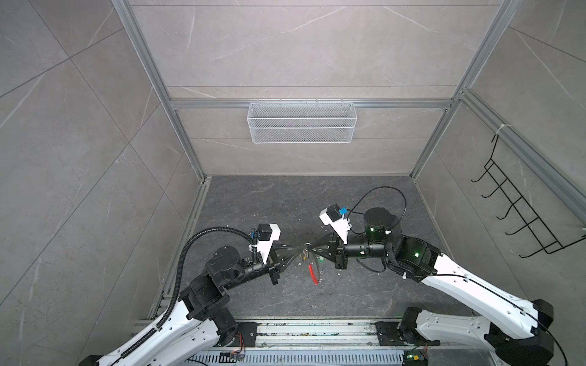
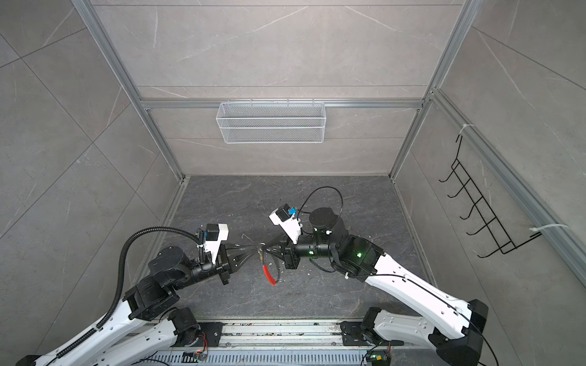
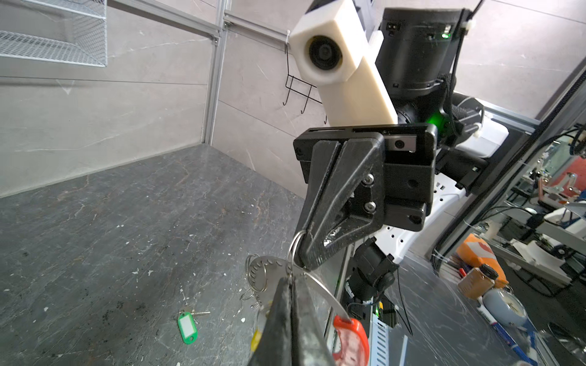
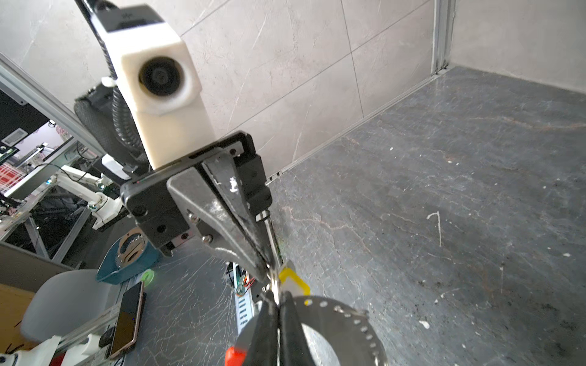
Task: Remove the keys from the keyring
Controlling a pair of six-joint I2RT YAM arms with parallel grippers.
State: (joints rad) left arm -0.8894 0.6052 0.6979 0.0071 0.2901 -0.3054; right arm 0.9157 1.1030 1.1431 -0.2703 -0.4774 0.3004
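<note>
Hanging above the dark table [image 1: 285, 202], over its front half, the keyring [image 1: 312, 274] dangles between two grippers that meet tip to tip in the air. The left gripper [image 1: 297, 249] reaches in level above the table from its left side. Its black fingers [image 3: 276, 320] are pressed flat together, pinching the keyring's thin metal band [image 3: 326, 296], which is dotted with small holes. The right gripper [image 1: 310, 245] comes in above the table from its right side, its jaws likewise together with no gap showing. A small ring [image 3: 293, 245] sits right at its tip, and whether the tip pinches that ring or the band itself cannot be told. Below the two tips the loop drops toward the table, and its red sleeve [image 3: 352, 339] forms the lowest stretch; the sleeve does not touch the table. The yellow tag [image 4: 293, 280] is up in the air off the table, just beside the meeting tips and against the metalwork there. The green tag [image 3: 186, 326] lies flat on the table, pale face up, apart from the keyring and from both grippers, with a small silver metal piece at one end.
</note>
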